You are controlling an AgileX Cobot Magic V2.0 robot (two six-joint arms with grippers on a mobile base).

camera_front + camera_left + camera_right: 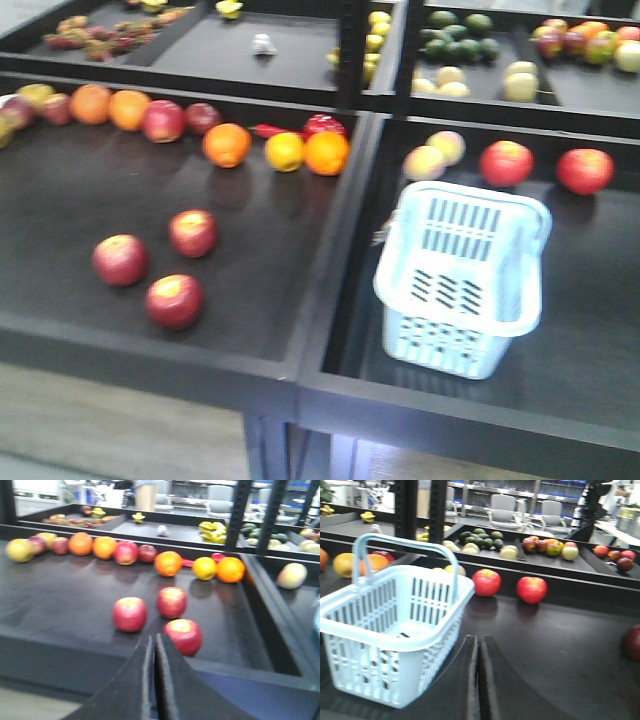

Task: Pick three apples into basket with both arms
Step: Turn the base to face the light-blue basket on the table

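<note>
Three red apples lie grouped in the left tray: one on the left [120, 259] [130, 614], one farther back [193, 232] [172, 602], one nearest the front [174, 300] [183, 636]. The pale blue basket [440, 350] [370, 675] stands empty in the right tray, handle up. My left gripper [154, 639] is shut and empty, held well back in front of the left tray. My right gripper [478, 640] is shut and empty too, held well back in front of the right tray. Neither arm shows in the front view.
A row of oranges [226, 144], apples and a yellow fruit lines the left tray's back. Behind the basket sit two red apples [506, 162] [585, 170] and pale fruits [425, 161]. A raised black divider [335, 250] separates the trays. Back shelves hold more fruit.
</note>
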